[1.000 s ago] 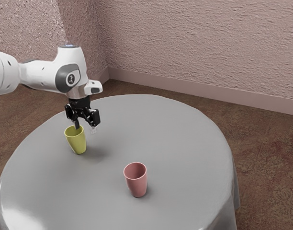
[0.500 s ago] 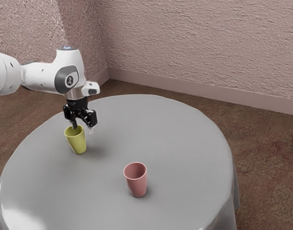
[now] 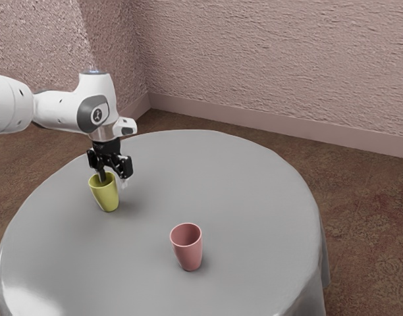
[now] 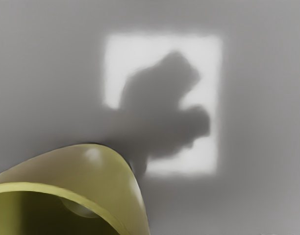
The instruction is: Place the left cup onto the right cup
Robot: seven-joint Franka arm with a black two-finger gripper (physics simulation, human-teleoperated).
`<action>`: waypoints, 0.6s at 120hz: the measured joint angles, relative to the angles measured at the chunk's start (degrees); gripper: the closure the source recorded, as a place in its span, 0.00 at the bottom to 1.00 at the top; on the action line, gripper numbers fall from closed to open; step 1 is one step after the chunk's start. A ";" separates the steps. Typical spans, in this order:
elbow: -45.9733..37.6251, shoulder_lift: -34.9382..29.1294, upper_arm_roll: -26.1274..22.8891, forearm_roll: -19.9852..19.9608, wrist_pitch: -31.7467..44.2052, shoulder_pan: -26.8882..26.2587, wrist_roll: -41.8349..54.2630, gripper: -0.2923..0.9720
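While straddling rim of yellow cup with claw apart, centre cup wall in gap, then clamp firmly; lift straight, avoid tipping. Yellow cup on desk at exterior view's left, well apart from pink cup.

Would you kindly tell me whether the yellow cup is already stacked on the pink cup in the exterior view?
No, the yellow cup sits on the grey table, well apart from the pink cup, which stands alone.
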 joint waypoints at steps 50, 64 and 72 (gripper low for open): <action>1.02 1.41 0.18 0.16 -0.01 -0.27 0.60 0.39; 1.18 1.61 0.23 0.17 -0.01 -0.29 0.72 0.42; 1.25 1.68 0.56 0.17 -0.02 -0.37 0.79 0.45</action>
